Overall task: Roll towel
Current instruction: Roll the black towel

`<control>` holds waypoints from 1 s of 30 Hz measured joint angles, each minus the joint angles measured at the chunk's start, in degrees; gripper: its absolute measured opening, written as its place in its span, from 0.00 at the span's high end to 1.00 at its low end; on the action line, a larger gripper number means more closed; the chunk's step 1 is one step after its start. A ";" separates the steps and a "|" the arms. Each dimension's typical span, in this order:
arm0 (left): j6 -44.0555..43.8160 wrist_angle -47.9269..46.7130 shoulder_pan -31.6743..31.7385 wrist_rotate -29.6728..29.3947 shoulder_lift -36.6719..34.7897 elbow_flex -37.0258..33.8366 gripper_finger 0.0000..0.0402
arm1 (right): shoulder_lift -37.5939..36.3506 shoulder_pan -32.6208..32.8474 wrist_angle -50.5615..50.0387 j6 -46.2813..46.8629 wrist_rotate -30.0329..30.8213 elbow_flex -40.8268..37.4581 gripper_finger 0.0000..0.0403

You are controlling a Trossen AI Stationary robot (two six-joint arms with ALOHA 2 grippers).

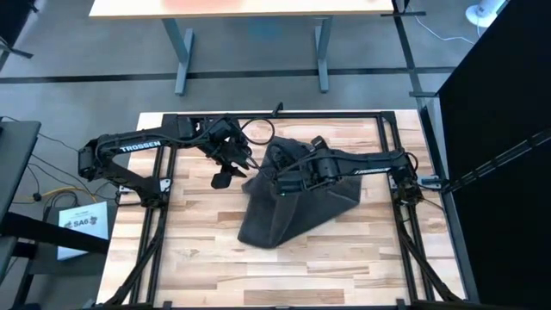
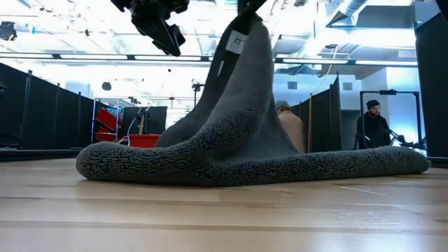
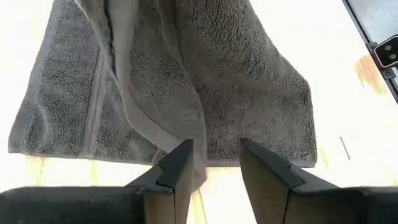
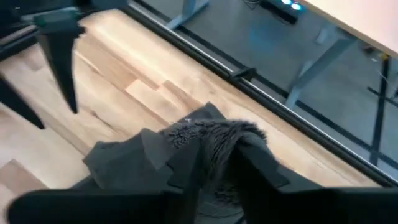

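The dark grey terry towel [image 1: 293, 207] lies in the middle of the table, with part of it drawn up into a peak [image 2: 246, 42]. A small white tag [image 2: 236, 43] shows near the peak. My right gripper [image 1: 281, 182] is shut on the towel at that peak, well above the table. My left gripper [image 1: 226, 176] hangs open and empty in the air just left of the towel. In the left wrist view its fingers [image 3: 214, 163] stand above the towel's hemmed edge [image 3: 130, 81] without touching it. My right gripper pinches a bunched fold of the towel [image 4: 211, 134] between its two fingers; how many layers cannot be told. The fingers come slanting from the table's right side. The held part is lifted, and the cloth runs down from it in a tent shape. Its lower edges [image 2: 245, 164] lie on the table.
A black metal frame [image 1: 275, 114] runs round the wooden tabletop. A desk [image 1: 250, 9] stands beyond the far edge. Black curtains [image 1: 499, 129] stand at the right. People [image 2: 371, 126] show far off in the room. Bare wood [image 1: 207, 250] lies toward the near edge.
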 joint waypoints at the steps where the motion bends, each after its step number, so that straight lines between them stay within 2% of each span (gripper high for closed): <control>1: 0.00 0.02 0.00 0.00 0.01 0.00 0.72 | 0.01 -0.36 1.85 -2.74 -0.01 0.00 0.73; 4: -0.17 0.30 0.00 0.00 0.01 0.00 0.72 | -0.01 -3.23 6.76 -11.22 -0.38 0.05 0.65; 6: -0.29 0.25 0.00 0.01 0.01 0.00 0.72 | -0.01 -7.27 6.13 -12.85 -2.88 0.07 0.62; 9: -0.42 -0.53 0.07 -0.05 0.03 -0.01 0.72 | 0.01 -14.18 2.83 -14.26 -12.35 0.05 0.59; 12: -0.40 -0.74 0.06 -0.15 0.03 -0.01 0.72 | -0.01 -19.21 0.14 -20.37 -19.00 0.07 0.57; 16: -0.61 -2.25 0.06 -0.13 0.03 0.00 0.72 | 0.00 -22.06 -4.30 -25.33 -21.44 0.02 0.57; 20: -2.50 -3.30 0.26 -0.11 0.03 -0.02 0.72 | -0.92 -22.68 -2.90 -30.40 -30.57 -3.37 0.56; 22: -3.81 -3.60 0.30 -0.13 0.03 -0.01 0.72 | -1.25 -22.01 -3.52 -31.90 -31.09 -6.52 0.56; 24: -5.03 -3.56 0.28 -0.13 0.03 -0.01 0.72 | -1.99 -20.96 0.97 -35.25 -31.17 -10.00 0.56; 26: -6.10 -2.87 0.28 -0.14 0.03 -0.01 0.72 | -3.47 -20.58 10.97 -39.37 -32.75 -13.40 0.56; 30: -7.74 -0.60 0.42 -1.09 -0.07 0.03 0.72 | -5.96 -25.22 29.06 -44.73 -45.45 -17.90 0.57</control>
